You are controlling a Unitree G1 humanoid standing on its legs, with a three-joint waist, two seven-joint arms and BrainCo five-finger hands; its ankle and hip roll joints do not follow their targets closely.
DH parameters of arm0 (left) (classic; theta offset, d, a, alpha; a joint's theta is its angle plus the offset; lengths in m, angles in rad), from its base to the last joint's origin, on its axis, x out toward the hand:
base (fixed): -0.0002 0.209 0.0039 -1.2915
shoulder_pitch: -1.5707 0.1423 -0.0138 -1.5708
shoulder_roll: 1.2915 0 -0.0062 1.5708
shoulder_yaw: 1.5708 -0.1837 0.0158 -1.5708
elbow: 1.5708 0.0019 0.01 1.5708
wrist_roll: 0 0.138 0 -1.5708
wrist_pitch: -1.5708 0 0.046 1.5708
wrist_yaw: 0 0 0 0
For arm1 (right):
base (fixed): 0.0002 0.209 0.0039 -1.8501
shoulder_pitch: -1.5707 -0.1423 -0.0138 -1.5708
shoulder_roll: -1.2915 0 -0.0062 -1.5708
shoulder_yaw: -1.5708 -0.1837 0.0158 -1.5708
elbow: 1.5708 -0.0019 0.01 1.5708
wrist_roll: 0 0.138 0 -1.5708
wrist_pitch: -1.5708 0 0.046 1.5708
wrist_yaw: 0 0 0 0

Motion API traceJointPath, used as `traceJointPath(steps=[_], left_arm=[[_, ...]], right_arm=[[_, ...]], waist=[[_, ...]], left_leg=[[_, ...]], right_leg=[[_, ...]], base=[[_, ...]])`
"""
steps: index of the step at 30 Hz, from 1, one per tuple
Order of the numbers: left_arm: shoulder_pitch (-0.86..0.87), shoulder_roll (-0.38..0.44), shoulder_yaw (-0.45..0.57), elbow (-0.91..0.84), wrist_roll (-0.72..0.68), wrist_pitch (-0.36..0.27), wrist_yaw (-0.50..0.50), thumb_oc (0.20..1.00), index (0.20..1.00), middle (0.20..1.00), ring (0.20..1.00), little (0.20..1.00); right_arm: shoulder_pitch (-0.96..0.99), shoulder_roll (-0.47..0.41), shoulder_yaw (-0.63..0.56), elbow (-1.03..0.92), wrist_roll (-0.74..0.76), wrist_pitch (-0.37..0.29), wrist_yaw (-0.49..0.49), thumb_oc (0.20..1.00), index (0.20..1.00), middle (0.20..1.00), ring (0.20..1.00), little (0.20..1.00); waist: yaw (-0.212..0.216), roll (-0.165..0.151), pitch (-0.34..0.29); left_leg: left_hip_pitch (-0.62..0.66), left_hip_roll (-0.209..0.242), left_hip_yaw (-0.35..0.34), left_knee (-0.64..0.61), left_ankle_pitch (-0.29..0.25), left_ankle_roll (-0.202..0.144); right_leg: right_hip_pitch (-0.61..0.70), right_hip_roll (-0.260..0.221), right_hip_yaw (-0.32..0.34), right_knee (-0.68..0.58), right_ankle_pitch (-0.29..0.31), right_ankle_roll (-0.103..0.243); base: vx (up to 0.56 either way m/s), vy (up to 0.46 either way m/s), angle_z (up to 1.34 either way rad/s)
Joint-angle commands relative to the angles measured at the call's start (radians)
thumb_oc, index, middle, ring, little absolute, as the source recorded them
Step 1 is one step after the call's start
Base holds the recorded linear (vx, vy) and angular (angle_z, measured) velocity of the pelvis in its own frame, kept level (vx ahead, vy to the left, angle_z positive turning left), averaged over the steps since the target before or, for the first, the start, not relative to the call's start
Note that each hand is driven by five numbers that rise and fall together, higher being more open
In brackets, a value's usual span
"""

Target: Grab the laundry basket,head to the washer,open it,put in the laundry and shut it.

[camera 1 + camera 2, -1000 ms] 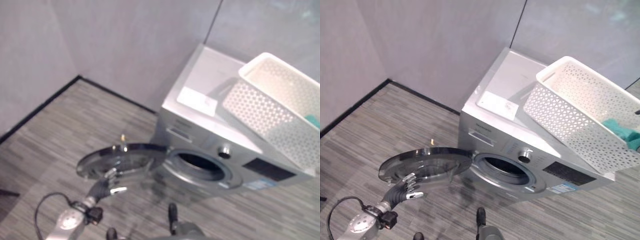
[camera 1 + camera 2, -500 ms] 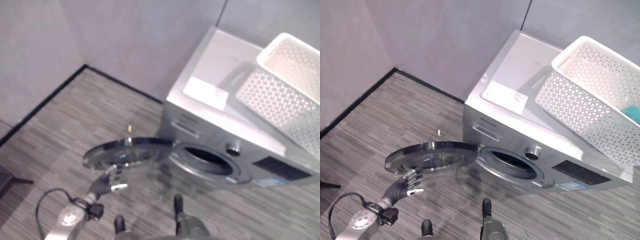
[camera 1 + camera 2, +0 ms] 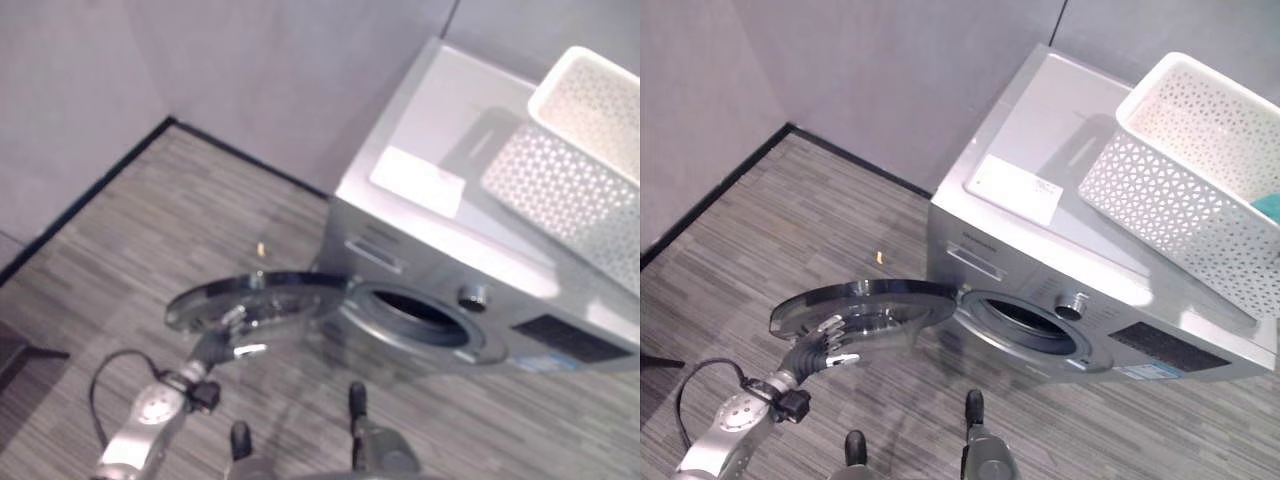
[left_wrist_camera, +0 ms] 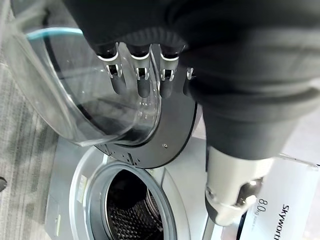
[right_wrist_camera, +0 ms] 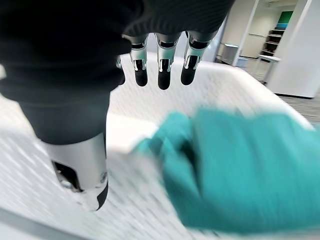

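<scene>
On the left, floor (image 3: 790, 230) of grey planks, with a tiny yellow bit (image 3: 878, 258) lying on it.

Low at the left, left hand (image 3: 828, 345) up against the round door (image 3: 865, 306), fingers (image 4: 142, 82) straight and loose on its glass, holding nothing. Door swung wide open, standing upright and joined to the washer (image 3: 1040, 280) at its right edge.

In the middle, washer standing by the grey wall, round hole (image 3: 1030, 322) dark and open in its front. Knob (image 3: 1071, 306) just right of the hole, dark panel (image 3: 1170, 350) further right. White sheet (image 3: 1015, 189) lying flat on the washer's top.

On the right, white basket (image 3: 1180, 190) sitting on the washer's top, full of little holes. Teal cloth (image 5: 235, 170) inside the basket, peeking out at the far right edge.

Right hand (image 5: 155, 55) hanging over the basket just above the cloth, fingers (image 5: 164, 70) straight and a bit apart, holding nothing.
</scene>
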Motion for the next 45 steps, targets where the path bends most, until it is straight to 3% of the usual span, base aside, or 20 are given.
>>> traceJointPath(steps=[1, 8, 14, 25, 37, 45], left_arm=[[-0.001, 0.055, 0.001, -0.025, -0.008, -0.053, -0.023, 1.000, 1.000, 1.000, 1.000, 1.000], [0.014, 0.055, 0.040, -0.020, 0.008, -0.053, -0.017, 1.000, 1.000, 1.000, 1.000, 1.000], [0.021, 0.057, 0.043, -0.014, 0.012, -0.049, -0.008, 1.000, 1.000, 1.000, 1.000, 1.000], [0.040, 0.056, 0.056, -0.002, 0.020, -0.039, 0.010, 1.000, 1.000, 1.000, 1.000, 1.000], [0.022, 0.030, 0.028, 0.000, 0.011, -0.038, 0.016, 1.000, 1.000, 1.000, 1.000, 1.000], [0.022, 0.011, 0.013, 0.002, 0.016, -0.036, 0.013, 1.000, 1.000, 1.000, 1.000, 1.000]], right_arm=[[-0.074, -0.023, 0.003, 0.119, 0.039, 0.005, -0.032, 1.000, 1.000, 1.000, 1.000, 1.000], [0.030, 0.024, -0.037, 0.132, 0.023, 0.030, 0.016, 1.000, 1.000, 1.000, 1.000, 1.000], [0.007, 0.025, -0.038, 0.363, -0.063, 0.044, -0.001, 1.000, 1.000, 1.000, 1.000, 1.000], [-0.403, 0.058, 0.282, 0.647, -0.139, 0.056, -0.036, 1.000, 1.000, 1.000, 1.000, 1.000], [-0.723, 0.094, 0.584, 0.679, -0.124, 0.044, -0.051, 1.000, 1.000, 1.000, 1.000, 1.000], [-0.772, 0.129, 0.669, 0.591, -0.114, 0.032, -0.047, 1.000, 1.000, 1.000, 1.000, 1.000]], waist=[[0.026, -0.064, -0.021], [0.033, -0.102, -0.043], [0.068, -0.085, -0.040], [0.104, -0.029, -0.026], [0.115, 0.017, -0.016], [0.117, 0.032, -0.011]], left_leg=[[0.019, 0.055, 0.027, 0.049, -0.034, 0.029], [0.038, 0.057, 0.026, 0.051, -0.051, 0.031], [0.046, 0.042, 0.013, 0.037, -0.052, 0.036], [0.014, 0.046, -0.040, 0.033, -0.024, 0.029], [-0.035, 0.089, -0.086, 0.019, 0.069, -0.002], [-0.048, 0.109, -0.105, 0.018, 0.099, -0.008]], right_leg=[[0.011, -0.030, -0.033, 0.087, -0.103, 0.046], [0.036, -0.031, -0.035, 0.081, -0.100, 0.051], [0.051, -0.041, -0.044, 0.076, -0.101, 0.052], [0.056, -0.040, -0.076, 0.086, -0.138, 0.030], [0.064, 0.008, -0.129, 0.075, -0.180, -0.007], [0.071, 0.032, -0.142, 0.073, -0.196, -0.022]], base=[[0.04, -0.007, -0.02], [0.03, -0.003, -0.02], [0.02, 0.010, 0.05], [0.01, -0.049, 0.10], [0.00, -0.083, 0.16], [0.01, -0.060, 0.08]])
